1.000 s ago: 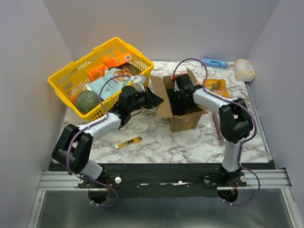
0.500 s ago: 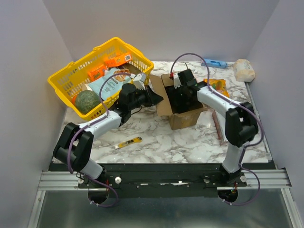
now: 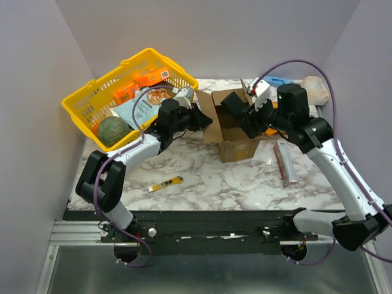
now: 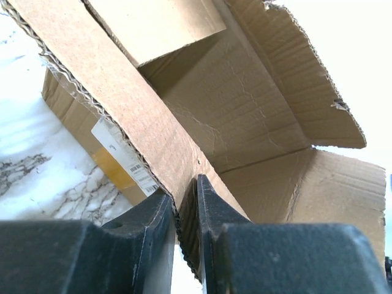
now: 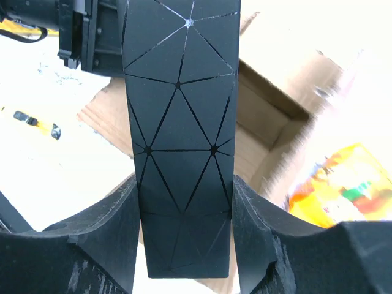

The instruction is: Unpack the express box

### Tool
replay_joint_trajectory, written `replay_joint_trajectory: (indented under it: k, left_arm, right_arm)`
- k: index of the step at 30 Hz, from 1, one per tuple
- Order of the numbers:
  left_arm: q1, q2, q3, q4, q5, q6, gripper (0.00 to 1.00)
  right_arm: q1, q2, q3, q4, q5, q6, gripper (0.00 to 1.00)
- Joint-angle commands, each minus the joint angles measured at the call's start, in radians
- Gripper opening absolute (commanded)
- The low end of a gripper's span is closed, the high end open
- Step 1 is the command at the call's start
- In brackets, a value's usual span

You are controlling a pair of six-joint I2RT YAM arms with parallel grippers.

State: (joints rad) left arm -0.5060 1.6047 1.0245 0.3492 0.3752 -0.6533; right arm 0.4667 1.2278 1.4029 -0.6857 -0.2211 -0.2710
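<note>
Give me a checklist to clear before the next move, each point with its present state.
1. Left claw pinching the flap of the express box: ok, the cardboard sits between its fingers.
2. Right claw gripping the black triangle-patterned item: ok, both fingers press against its sides.
3. Item lifted clear of the box rim: cannot tell, its lower end is out of view.
4. Box standing upright on the table: ok.
5. Box interior emptied: cannot tell. What shows is bare cardboard, but part of it is hidden.
</note>
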Motion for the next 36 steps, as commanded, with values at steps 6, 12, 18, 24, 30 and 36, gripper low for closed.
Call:
replay_joint_trajectory:
  k: [6,12,18,24,30,36]
  left_arm:
    - [0.004,0.028,0.043,-0.145,-0.004,0.118,0.26]
    - [0.003,-0.018,0.037,-0.157,0.051,0.144,0.28]
    - [-0.002,-0.061,-0.012,-0.162,0.060,0.167,0.36]
    - [-0.006,-0.094,-0.040,-0.179,0.082,0.207,0.39]
    - [-0.009,-0.111,-0.053,-0.191,0.091,0.222,0.39]
    - [-0.012,-0.108,-0.026,-0.194,0.145,0.245,0.50]
  right_arm:
    - [-0.397,-0.024,-0.019,-0.048,0.179,0.176,0.00]
    - [-0.618,-0.002,-0.316,0.040,0.178,0.086,0.00]
    - [-0.704,0.064,-0.484,0.236,0.215,-0.034,0.00]
    - [-0.715,0.125,-0.544,0.334,0.175,-0.141,0.06]
    - [-0.715,0.148,-0.570,0.345,0.172,-0.178,0.55]
    - [-0.715,0.137,-0.501,0.139,0.125,-0.189,0.79]
